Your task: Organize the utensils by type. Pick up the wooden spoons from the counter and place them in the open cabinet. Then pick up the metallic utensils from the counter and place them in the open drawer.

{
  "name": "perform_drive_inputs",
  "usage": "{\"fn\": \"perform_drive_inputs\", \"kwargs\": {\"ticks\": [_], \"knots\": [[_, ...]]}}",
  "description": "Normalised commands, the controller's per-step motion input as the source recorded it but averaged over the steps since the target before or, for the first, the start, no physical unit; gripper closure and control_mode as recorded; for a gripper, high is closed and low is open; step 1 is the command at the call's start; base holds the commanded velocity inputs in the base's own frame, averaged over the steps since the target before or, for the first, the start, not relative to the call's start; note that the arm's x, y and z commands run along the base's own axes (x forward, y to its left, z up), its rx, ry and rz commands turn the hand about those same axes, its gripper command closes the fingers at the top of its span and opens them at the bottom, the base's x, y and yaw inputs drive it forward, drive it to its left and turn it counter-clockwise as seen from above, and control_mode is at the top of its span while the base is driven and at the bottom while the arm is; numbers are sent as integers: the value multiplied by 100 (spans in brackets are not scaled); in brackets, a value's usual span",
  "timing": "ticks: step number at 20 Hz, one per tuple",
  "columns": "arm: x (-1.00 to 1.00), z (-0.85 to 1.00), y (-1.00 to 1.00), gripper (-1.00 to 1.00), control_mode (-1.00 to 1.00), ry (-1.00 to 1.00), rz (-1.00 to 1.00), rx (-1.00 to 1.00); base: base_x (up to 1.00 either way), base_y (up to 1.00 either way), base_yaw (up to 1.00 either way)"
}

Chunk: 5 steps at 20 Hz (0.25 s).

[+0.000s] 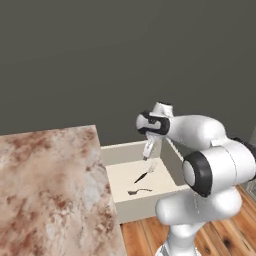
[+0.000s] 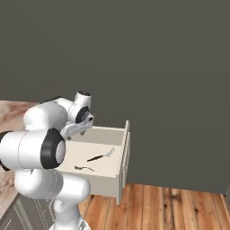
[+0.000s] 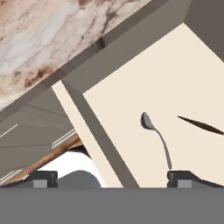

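We saw the counter (image 1: 50,175) along the left, its mottled stone top ending just beside the open drawer (image 1: 127,150). The drawer was pulled out, pale bottom exposed. The gripper (image 1: 148,150) hung over the drawer's near side, jaws spread wide, holding nothing. Both metallic utensils lay on the drawer bottom: the one with silvery head and black handle (image 2: 101,156) sat near the middle, angled toward the far right corner; the dark grey curved one (image 2: 84,168) lay closer to the drawer's front edge, apart from the first.
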Motion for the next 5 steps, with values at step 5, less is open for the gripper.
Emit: {"fn": "perform_drive_inputs", "kwargs": {"ticks": [5], "knots": [[-72, 24, -3, -100, -100, -2, -39, 0, 0, 0, 0]]}}
